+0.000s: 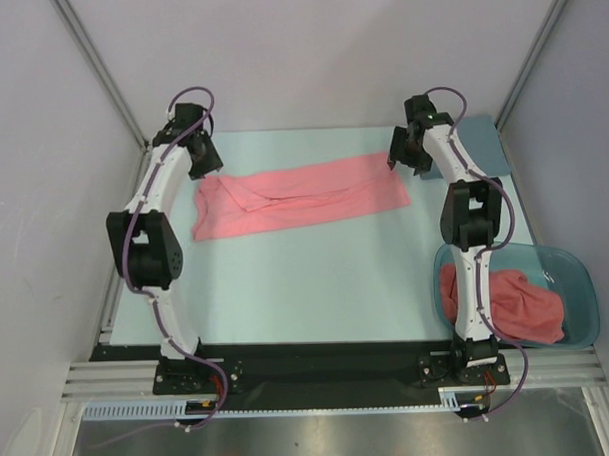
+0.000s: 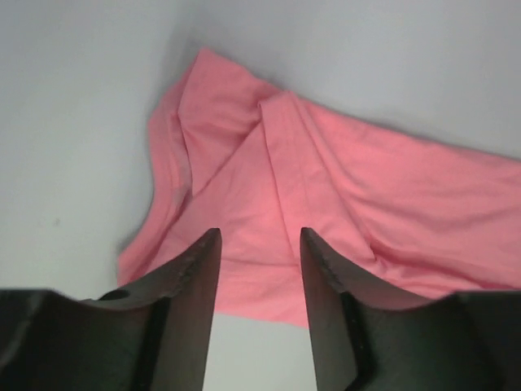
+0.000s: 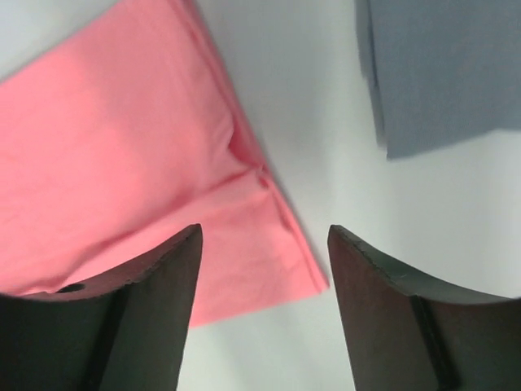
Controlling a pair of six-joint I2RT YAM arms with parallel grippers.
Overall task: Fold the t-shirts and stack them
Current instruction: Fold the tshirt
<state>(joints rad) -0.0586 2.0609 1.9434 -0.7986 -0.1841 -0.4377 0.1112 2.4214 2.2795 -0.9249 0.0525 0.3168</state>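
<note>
A salmon-pink t-shirt (image 1: 298, 195) lies folded into a long band across the far half of the table. My left gripper (image 1: 203, 168) hovers just above its left end (image 2: 244, 179), open, nothing between the fingers. Above the shirt's right corner (image 3: 269, 244) hangs my right gripper (image 1: 395, 160), open and empty too. More pink t-shirts (image 1: 517, 306) lie crumpled in the teal tub (image 1: 587, 288) at the near right, partly hidden by the right arm.
A grey-blue cloth (image 1: 487, 147) lies at the far right corner, just beyond the right gripper, also seen in the right wrist view (image 3: 444, 73). Grey walls close in on both sides and at the back.
</note>
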